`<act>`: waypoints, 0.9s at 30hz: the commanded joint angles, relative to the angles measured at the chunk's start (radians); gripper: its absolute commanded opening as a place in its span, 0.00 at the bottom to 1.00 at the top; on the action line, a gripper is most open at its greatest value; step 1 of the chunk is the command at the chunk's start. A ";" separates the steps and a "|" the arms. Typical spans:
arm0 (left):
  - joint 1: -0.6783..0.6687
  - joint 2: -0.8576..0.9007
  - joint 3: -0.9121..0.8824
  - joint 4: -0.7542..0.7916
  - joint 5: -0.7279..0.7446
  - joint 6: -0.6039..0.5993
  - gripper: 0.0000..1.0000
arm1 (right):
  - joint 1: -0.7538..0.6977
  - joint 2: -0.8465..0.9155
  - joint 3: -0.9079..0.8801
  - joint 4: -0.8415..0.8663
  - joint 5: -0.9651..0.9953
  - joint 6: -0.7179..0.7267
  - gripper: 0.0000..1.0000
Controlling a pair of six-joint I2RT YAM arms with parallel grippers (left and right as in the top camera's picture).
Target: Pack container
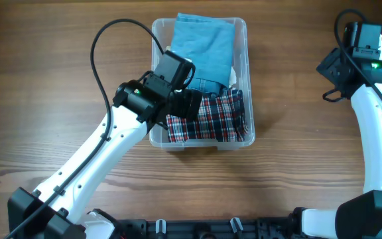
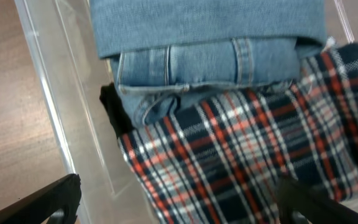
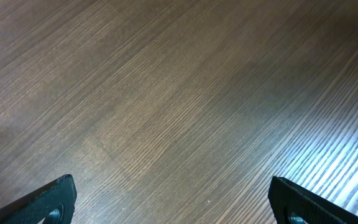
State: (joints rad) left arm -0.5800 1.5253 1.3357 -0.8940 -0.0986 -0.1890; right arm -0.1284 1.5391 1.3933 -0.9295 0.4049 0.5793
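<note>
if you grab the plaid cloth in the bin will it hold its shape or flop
The plaid cloth is soft folded fabric, so it would likely droop and unfold if pinched. It looks light for its size. Pushed, it would probably bunch against the container wall.

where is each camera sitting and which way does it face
Overhead: fixed above the table, looking straight down at the container; both arms show, left tool over it, right tool aside.
Left wrist: on the left arm, looking down into the container at jeans and plaid cloth; its open fingertips show.
Right wrist: on the right arm, looking down at the table; its open fingertips show.
Shared: overhead and left wrist both see the jeans and plaid cloth.
</note>
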 commanded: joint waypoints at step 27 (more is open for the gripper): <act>0.423 -1.001 -0.931 0.664 0.290 0.001 1.00 | -0.005 0.008 -0.010 0.002 0.013 0.004 1.00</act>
State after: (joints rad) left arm -0.2077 0.6502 0.5076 -0.3058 0.1421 -0.1890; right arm -0.1284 1.5391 1.3933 -0.9295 0.4049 0.5789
